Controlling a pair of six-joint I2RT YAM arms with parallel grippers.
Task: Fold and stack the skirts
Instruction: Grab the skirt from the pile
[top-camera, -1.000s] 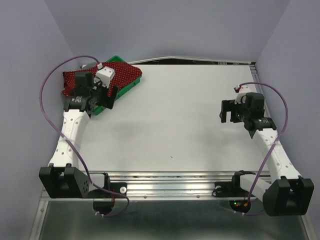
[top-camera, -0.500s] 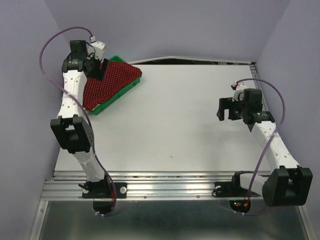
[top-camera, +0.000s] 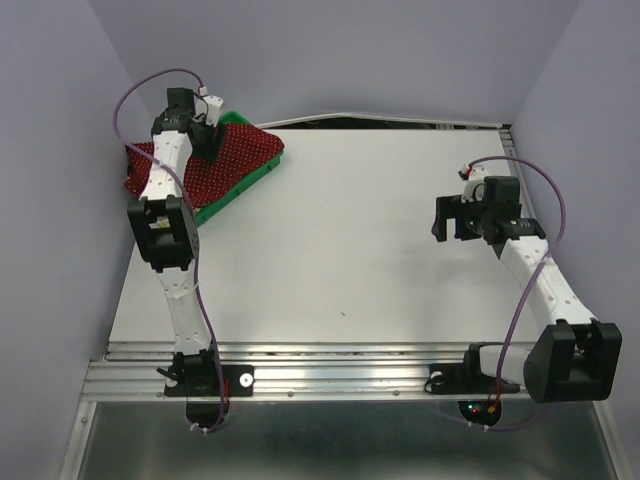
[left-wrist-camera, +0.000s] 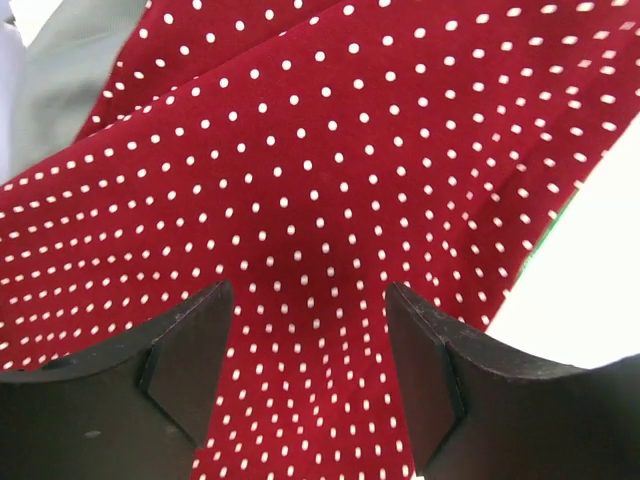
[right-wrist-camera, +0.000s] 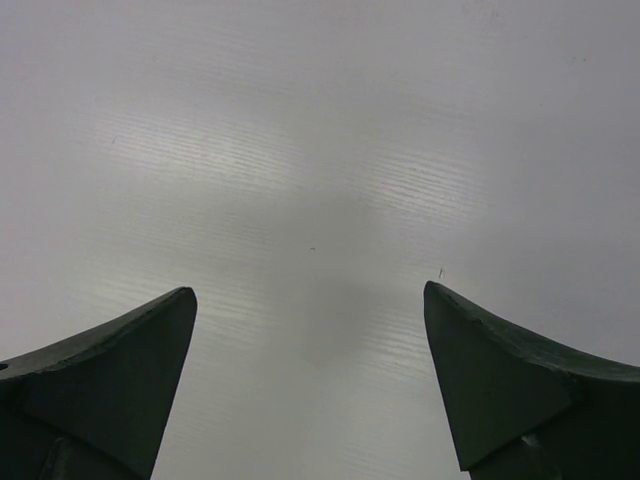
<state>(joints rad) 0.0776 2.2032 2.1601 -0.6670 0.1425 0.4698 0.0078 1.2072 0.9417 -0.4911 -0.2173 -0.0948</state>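
Pick-up step: upper left, the left end effector (left-wrist-camera: 308, 290) straddles the dark red skirt (top-camera: 245, 150) on the green tray (top-camera: 235, 193), parted, needing to clench and lift; the right end effector (right-wrist-camera: 310, 295) hangs released.

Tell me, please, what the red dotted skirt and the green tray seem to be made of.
The red dotted skirt looks like thin, matte cloth: it drapes in soft folds. The green tray seems rigid plastic, going by its straight rim.

Skirt (left-wrist-camera: 330, 180) dark red, white dots (second skirt (left-wrist-camera: 70, 70) plain grey); tray (top-camera: 215, 207) green.
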